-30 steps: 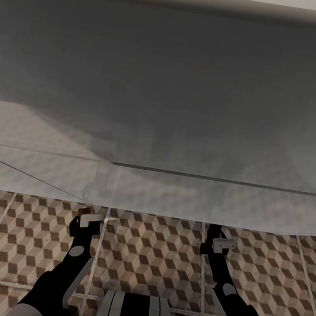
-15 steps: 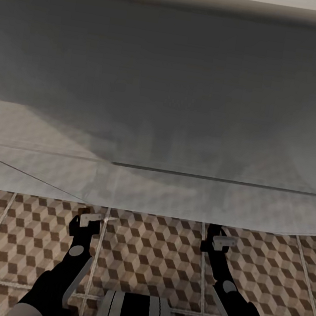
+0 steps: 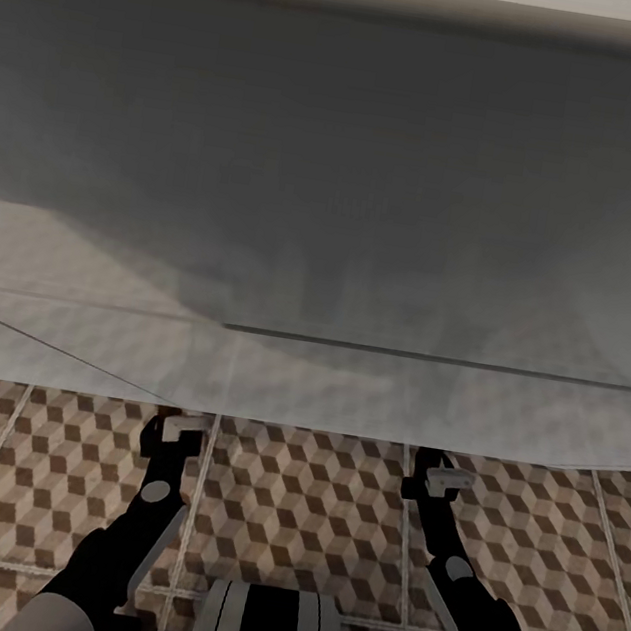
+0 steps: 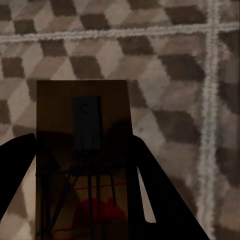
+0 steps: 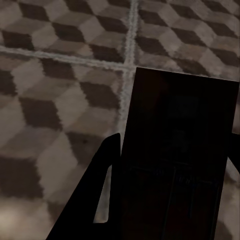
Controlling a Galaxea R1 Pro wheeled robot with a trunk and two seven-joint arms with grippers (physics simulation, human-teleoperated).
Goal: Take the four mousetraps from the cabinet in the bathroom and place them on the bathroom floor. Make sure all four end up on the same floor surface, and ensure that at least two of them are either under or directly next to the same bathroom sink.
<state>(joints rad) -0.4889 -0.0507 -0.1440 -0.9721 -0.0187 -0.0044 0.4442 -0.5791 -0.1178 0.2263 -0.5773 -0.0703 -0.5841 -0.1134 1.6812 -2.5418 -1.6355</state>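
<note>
Nearest to where I stand, the robot's grey and black trunk sits low between its two dark arms, and both arms reach forward and down over the bathroom floor point(image 3: 306, 516), big square tiles printed with small brown, beige and grey cubes and split by pale grout. The left gripper point(image 3: 177, 428) hangs just short of the white vanity front point(image 3: 345, 391) of the bathroom sink, which rises as a wide shaded wall across the far side; the right gripper point(image 3: 441, 476) hangs level with it, well apart to the right. Along the left fingers, a flat dark-brown rectangular mousetrap point(image 4: 82, 150) with a thin wire frame is pinched between the two black prongs, tilted over the tiles. The right fingers likewise grip a second flat dark-brown mousetrap point(image 5: 177, 160), its far edge near a grout line. How close either trap is to the floor I cannot tell. The step looks to be setting both down beside the sink. To do it well, I would lower each wrist slowly until the trap's underside meets the tile, level it so it lands flat, then part the fingers only a little and lift straight up, so that neither trap is dragged or flipped. Placing them close against the vanity foot should satisfy the sink condition.
</note>
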